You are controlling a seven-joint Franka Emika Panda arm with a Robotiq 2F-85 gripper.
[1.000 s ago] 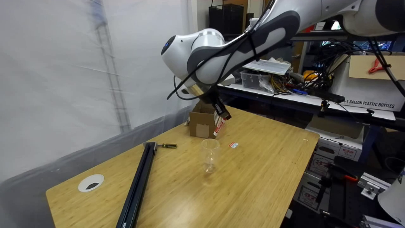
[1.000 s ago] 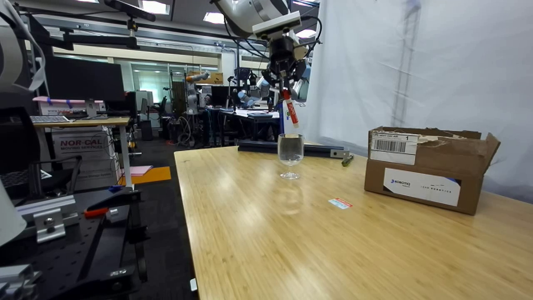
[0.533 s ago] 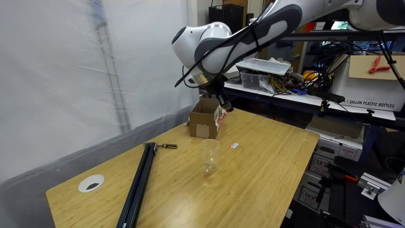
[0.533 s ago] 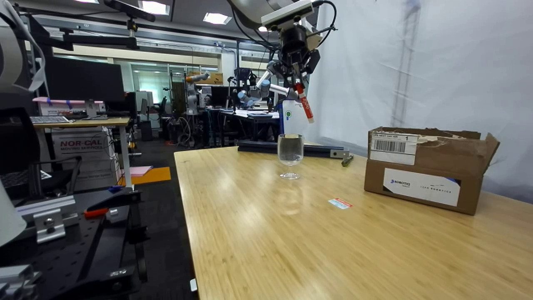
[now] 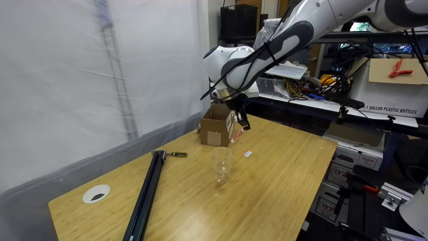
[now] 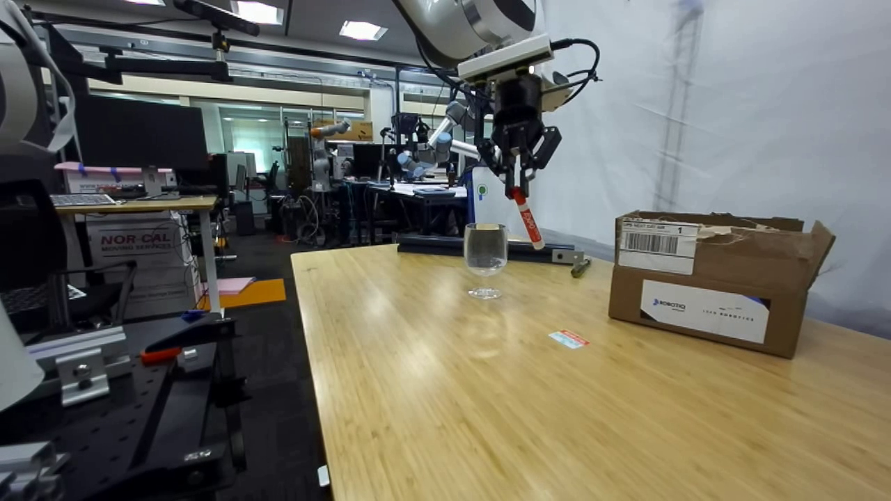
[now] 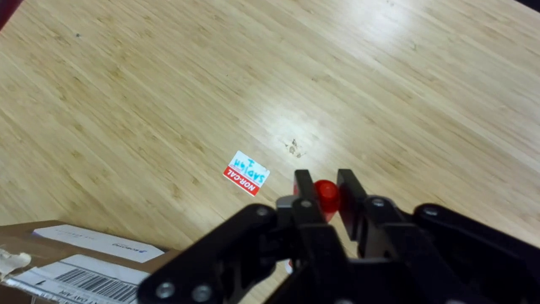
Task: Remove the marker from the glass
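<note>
- Wooden bench (image 5: 267, 194), and nearer us in an exterior view, the glass (image 5: 222, 162), upright, nothing inside. We done?
- Pretty much! Farther back, our tool (image 7: 325, 181) has the marker (image 6: 530, 224) pinched by its red end, midair, clear of the glass. We'd guess only setting it down is left.

The counter (image 5: 267, 187) is pale, streaked wood, shiny where the light falls, with a few small brown scuffs (image 7: 294, 148) in the wrist view. A clear stemmed glass (image 6: 486, 261) stands upright on its foot, apart from an open, torn-topped cardboard box (image 6: 724, 278) near one edge; a red-and-white label (image 7: 247, 173) lies flat near both. A screwdriver (image 5: 179, 154) with a yellow-and-black handle lies just beside the metal end (image 5: 159, 153) of a long black rail (image 5: 146, 197); a round white disc (image 5: 94, 189) sits near the rail.
</note>
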